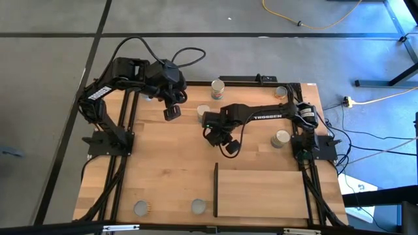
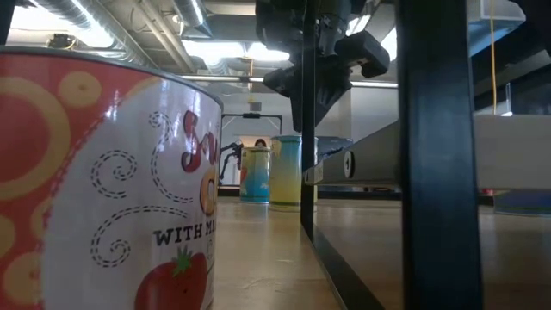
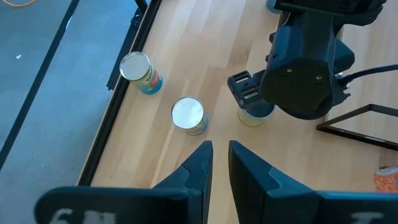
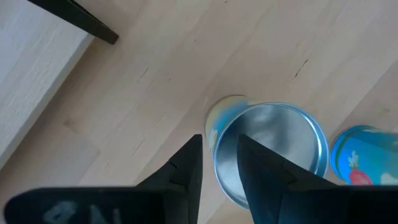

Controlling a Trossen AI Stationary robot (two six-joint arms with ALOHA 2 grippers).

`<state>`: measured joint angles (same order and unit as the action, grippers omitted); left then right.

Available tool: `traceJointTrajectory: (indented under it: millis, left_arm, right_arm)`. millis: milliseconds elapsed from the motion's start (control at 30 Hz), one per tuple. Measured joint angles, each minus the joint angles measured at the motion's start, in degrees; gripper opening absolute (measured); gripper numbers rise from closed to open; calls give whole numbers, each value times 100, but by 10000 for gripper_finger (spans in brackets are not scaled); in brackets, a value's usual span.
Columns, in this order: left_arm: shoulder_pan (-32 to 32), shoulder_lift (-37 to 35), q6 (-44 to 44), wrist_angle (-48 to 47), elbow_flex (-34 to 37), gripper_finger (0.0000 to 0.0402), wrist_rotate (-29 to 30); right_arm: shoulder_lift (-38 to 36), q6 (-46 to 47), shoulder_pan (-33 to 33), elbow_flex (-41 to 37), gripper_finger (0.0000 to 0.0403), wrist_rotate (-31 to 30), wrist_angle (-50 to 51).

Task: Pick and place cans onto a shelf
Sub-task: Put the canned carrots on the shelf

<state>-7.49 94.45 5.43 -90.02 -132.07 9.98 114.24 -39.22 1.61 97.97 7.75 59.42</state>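
Grey-topped can [image 4: 272, 152] upright on tabletop, directly under right gripper [image 4: 219, 163]; its rim shows past fingertips, blue-labelled can [image 4: 365, 155] just beside. Right gripper open, fingers apart above can, nothing gripped. Shelf [image 1: 261, 192] raised above table, near right gripper, black upright edge [image 1: 215, 189] on side facing it; no cans on it. Left gripper [image 3: 217, 163] hovers over far table part, jaws narrowly parted, empty; two cans [image 3: 188, 115] below it. Light-wood tabletop [image 1: 163, 170]; grey floor [image 1: 46, 78], yellow cable [image 1: 307, 23] beyond.
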Motion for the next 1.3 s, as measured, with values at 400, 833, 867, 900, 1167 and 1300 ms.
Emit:
traceJointTrajectory:
  millis: [400,833,867,900,1167,1300]
  left_arm:
    - [0,4,0,0,1,46,0]
    - [0,4,0,0,2,46,0]
    - [0,4,0,0,1,46,0]
    - [0,4,0,0,2,46,0]
    - [0,4,-1,0,1,46,0]
    - [0,4,-1,0,1,46,0]
  right_arm:
    - [192,13,4,0,101,-3,-130]
    - [260,452,23,20,57,-43,-228]
    - [260,471,28,20,46,-39,-226]
    - [260,515,31,20,35,-44,-218]
    - [264,993,87,17,4,-33,-214]
    - [258,1065,87,17,2,-37,-209]
